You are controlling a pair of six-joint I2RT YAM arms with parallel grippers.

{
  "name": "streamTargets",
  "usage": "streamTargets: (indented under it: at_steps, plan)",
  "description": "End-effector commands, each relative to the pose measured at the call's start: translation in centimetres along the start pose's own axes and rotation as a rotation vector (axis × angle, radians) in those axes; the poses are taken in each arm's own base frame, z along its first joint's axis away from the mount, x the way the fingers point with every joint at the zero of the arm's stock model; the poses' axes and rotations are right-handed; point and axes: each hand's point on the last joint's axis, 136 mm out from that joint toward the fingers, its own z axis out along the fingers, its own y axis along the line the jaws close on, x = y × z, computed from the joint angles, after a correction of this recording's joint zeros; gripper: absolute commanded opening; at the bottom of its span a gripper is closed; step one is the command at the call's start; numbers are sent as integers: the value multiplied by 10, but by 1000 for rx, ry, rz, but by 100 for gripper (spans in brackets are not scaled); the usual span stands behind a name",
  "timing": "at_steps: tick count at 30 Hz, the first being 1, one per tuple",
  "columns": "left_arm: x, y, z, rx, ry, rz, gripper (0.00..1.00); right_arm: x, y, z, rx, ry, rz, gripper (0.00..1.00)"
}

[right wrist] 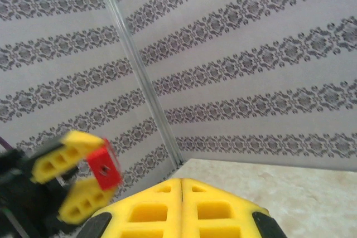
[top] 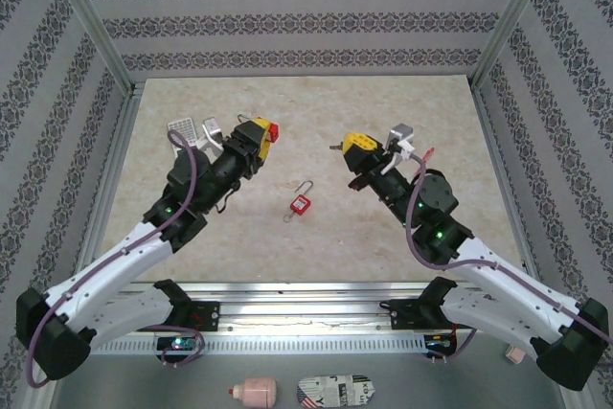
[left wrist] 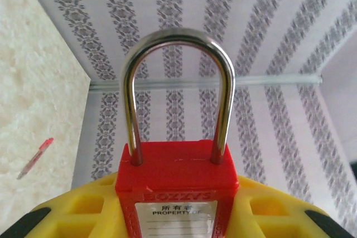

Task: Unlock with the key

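Padlock (left wrist: pixel 174 171) gripped, second padlock (top: pixel 301 203) loose, two total

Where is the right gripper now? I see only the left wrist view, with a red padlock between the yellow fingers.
Observer: In the top view the right gripper hangs above the table, facing the left gripper and its padlock across a gap.
Operator: Is it open or closed?
Observer: Closed. In the right wrist view its yellow fingers are pressed together.
Operator: Is there another thing near them?
Observer: Yes, a second red padlock lies on the table between the two arms, nearer to the bases.
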Motion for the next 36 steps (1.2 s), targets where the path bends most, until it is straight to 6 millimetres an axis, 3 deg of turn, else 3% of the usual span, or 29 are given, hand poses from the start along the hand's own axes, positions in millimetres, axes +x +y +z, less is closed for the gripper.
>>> streamTargets:
  at_steps: [1,5,9,12,16,18,21,28,29,30,32,36]
  plan:
    - [43,24,3,-70,267,261,0,1,-10,-8,46,-6,27,0]
    - [78,63,-2,-206,480,476,0,1,-6,-1,38,16,70,0]
    - [68,104,-12,-415,515,611,0,25,-18,4,103,118,99,0]
    - [66,155,-29,-678,645,669,0,47,-27,-4,139,182,126,0]
    - [71,239,-70,-1004,861,669,0,73,-37,-15,173,252,156,0]
    - [69,269,-87,-1125,931,674,0,78,-37,-17,172,269,163,0]
    - [59,294,-98,-1261,962,702,0,83,-33,-17,151,274,180,0]
    - [59,332,-95,-1383,1013,676,0,90,-34,-20,145,276,191,0]
    - [59,335,-95,-1398,1014,676,4,89,-35,-22,147,273,191,0]
    - [58,336,-95,-1406,1012,674,19,89,-35,-23,149,274,190,0]
    - [57,335,-93,-1410,995,673,65,88,-36,-26,153,270,187,0]
    - [50,303,-77,-1333,888,682,75,85,-35,-30,146,260,193,0]
